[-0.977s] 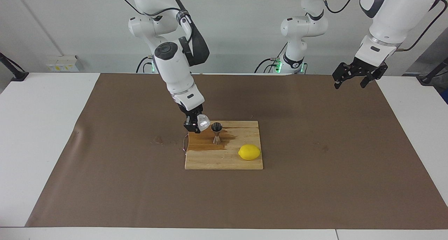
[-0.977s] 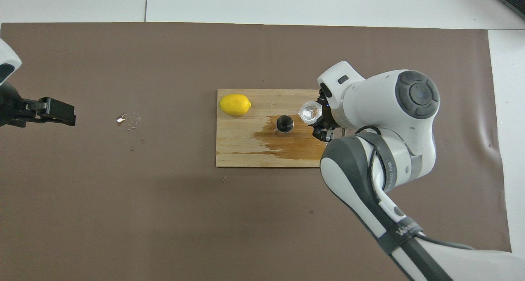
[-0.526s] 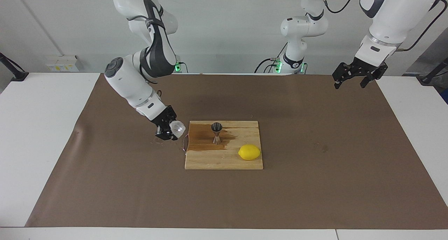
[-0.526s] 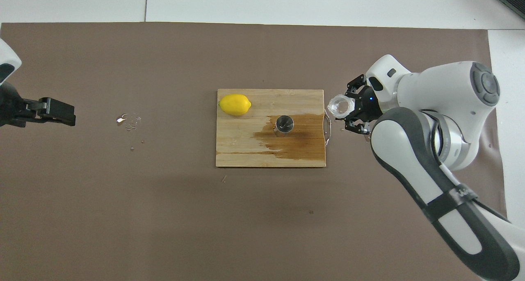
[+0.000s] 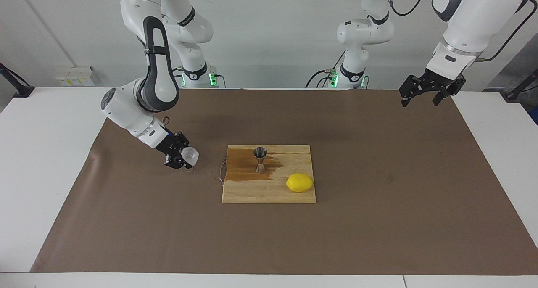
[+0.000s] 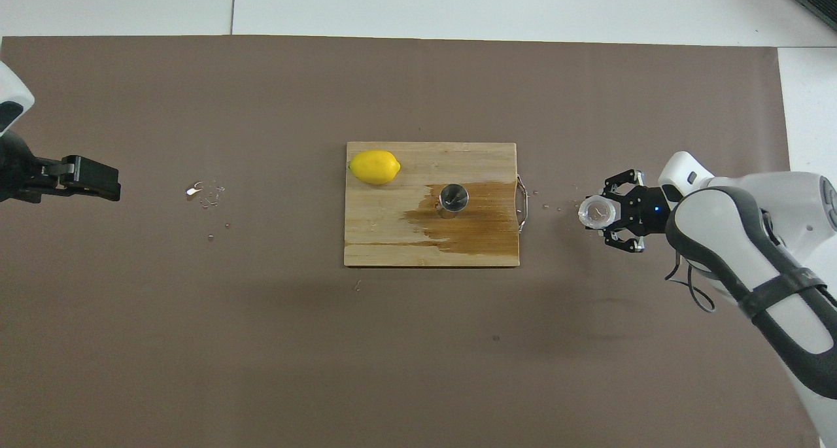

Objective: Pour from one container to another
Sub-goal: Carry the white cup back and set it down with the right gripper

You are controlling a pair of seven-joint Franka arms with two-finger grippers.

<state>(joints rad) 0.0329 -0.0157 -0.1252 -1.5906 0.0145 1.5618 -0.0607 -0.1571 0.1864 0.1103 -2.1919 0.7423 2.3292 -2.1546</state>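
The clear squat cup (image 5: 190, 154) (image 6: 596, 212) is tilted, its mouth turned toward the board. My right gripper (image 5: 183, 157) (image 6: 607, 213) is shut on it, low over the brown mat, off the board's handle end. The steel jigger (image 5: 260, 159) (image 6: 453, 197) stands upright on the wooden cutting board (image 5: 269, 191) (image 6: 392, 239), in a dark wet patch. My left gripper (image 5: 425, 95) (image 6: 91, 178) waits open and raised over the mat at the left arm's end, holding nothing.
A yellow lemon (image 5: 299, 182) (image 6: 374, 167) lies on the board's corner, farther from the robots than the jigger. The board has a metal handle (image 6: 522, 203) on its end toward the right arm. Water droplets (image 6: 206, 193) dot the brown mat (image 5: 378, 220).
My right gripper has carried the cup away from the jigger, off the board and down toward the mat at the right arm's end. The left arm has not moved.
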